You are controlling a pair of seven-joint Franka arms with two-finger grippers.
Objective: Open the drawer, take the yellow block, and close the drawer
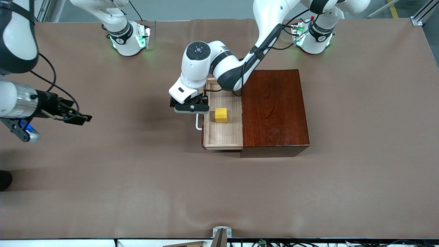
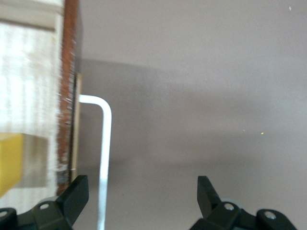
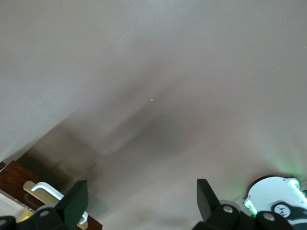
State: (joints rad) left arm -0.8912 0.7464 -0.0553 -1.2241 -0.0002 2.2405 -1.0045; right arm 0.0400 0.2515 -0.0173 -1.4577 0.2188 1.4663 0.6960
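Observation:
The dark reddish-brown wooden box (image 1: 274,109) has its drawer (image 1: 223,133) pulled out toward the right arm's end of the table, showing a pale interior. The yellow block (image 1: 221,115) sits in the drawer, also seen as the yellow block (image 2: 10,163) in the left wrist view. My left gripper (image 1: 191,109) hovers over the white handle (image 1: 198,124) in front of the drawer. It is open: the handle (image 2: 104,143) runs between the fingers of the left gripper (image 2: 142,184), close to one finger and not clamped. My right gripper (image 1: 84,118) waits open above the table toward the right arm's end, and the right gripper (image 3: 141,189) holds nothing.
Brown matting (image 1: 137,178) covers the whole table. Both arm bases (image 1: 128,39) (image 1: 313,37) stand along the edge farthest from the front camera. A small metal bracket (image 1: 221,233) sits at the nearest edge. The right wrist view catches the box corner (image 3: 14,179) and the handle (image 3: 45,190).

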